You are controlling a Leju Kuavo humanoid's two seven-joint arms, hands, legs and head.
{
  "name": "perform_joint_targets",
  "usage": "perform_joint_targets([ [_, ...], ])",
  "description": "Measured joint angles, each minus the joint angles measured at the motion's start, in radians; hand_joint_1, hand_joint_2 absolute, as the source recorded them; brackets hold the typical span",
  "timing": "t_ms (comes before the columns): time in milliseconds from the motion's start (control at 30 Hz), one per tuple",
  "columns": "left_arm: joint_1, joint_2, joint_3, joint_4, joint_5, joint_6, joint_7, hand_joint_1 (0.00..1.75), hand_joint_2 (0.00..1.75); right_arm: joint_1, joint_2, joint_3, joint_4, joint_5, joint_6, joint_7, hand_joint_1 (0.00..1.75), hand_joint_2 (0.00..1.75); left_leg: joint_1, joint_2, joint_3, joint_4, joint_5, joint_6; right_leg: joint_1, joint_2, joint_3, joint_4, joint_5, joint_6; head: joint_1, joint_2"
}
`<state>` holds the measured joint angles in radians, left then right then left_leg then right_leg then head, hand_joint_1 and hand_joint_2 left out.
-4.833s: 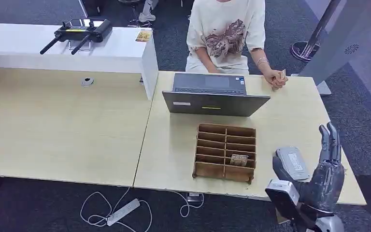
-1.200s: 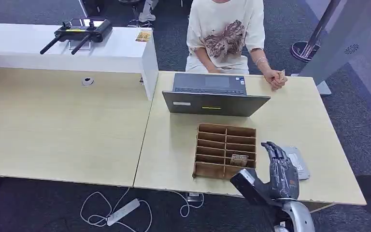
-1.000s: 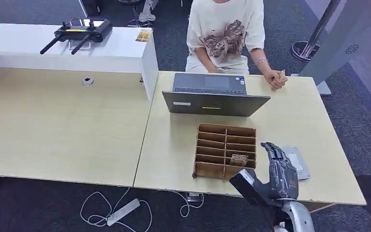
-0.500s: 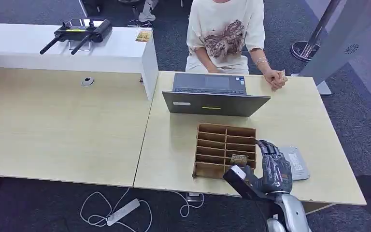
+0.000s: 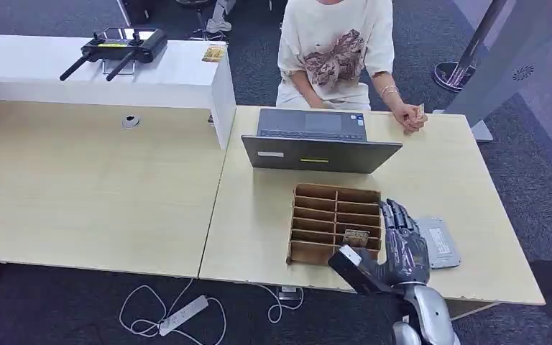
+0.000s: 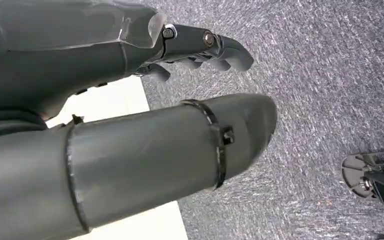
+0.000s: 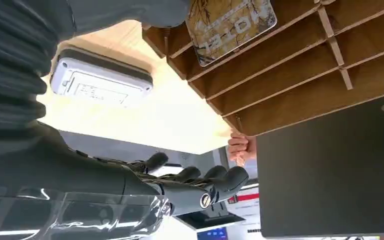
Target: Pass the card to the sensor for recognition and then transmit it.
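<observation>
A patterned card [image 5: 356, 236] stands in a slot on the right side of the wooden organizer [image 5: 323, 215]. The right wrist view shows the same card [image 7: 230, 22] poking out of the organizer [image 7: 300, 70]. My right hand [image 5: 402, 246] hovers at the organizer's right edge, just beside the card, fingers stretched out and holding nothing; the right wrist view shows this hand [image 7: 180, 187] too. The grey sensor box [image 5: 437, 241] lies flat on the table to the right of that hand and appears again as the sensor box [image 7: 100, 80]. My left hand [image 6: 130, 75] hangs over carpet, fingers apart, empty.
An open laptop [image 5: 316, 144] stands behind the organizer. A person sits at the far side, their hand [image 5: 410, 115] resting on the table with a small card in it. A white counter [image 5: 187, 79] with a remote controller [image 5: 115, 47] is at the back left.
My right hand has swung left from beside the sensor box, lowered, and moved in along the organizer's right edge toward the card. The card and sensor have not moved.
</observation>
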<state>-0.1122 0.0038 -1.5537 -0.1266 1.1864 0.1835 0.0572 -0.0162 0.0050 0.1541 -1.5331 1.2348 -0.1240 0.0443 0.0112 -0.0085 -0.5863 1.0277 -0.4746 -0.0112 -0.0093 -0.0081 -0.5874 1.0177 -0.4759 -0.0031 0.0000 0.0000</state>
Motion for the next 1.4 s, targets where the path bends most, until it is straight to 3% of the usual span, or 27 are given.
perform_joint_targets([
  [267,0.000,0.002,0.000,0.000,-0.009,-0.005,-0.002,0.00,0.00,-0.014,-0.002,0.030,0.023,0.005,0.004,0.005,0.42,1.75,0.000,0.000,0.000,0.000,0.000,0.000,0.000,0.000,0.000,0.000,0.000,0.000,0.000,0.000],
  [533,0.000,0.005,0.000,0.000,-0.009,-0.005,-0.003,0.00,0.00,-0.031,-0.002,0.042,0.050,0.005,0.013,0.006,0.35,1.75,0.000,0.000,0.000,0.000,0.000,0.000,0.000,0.000,0.000,0.000,0.000,0.000,0.000,0.000],
  [700,0.000,0.005,0.000,0.000,-0.014,-0.005,-0.003,0.00,0.00,-0.043,-0.002,0.053,0.069,0.005,0.014,0.010,0.47,1.75,0.000,0.000,0.000,0.000,0.000,0.000,0.000,0.000,0.000,0.000,0.000,0.000,0.000,0.000],
  [1400,0.000,0.008,0.000,0.000,-0.033,-0.006,-0.001,0.00,0.00,-0.066,-0.014,0.081,0.129,-0.015,0.011,0.028,0.51,1.75,0.000,0.000,0.000,0.000,0.000,0.000,0.000,0.000,0.000,0.000,0.000,0.000,0.000,0.000],
])
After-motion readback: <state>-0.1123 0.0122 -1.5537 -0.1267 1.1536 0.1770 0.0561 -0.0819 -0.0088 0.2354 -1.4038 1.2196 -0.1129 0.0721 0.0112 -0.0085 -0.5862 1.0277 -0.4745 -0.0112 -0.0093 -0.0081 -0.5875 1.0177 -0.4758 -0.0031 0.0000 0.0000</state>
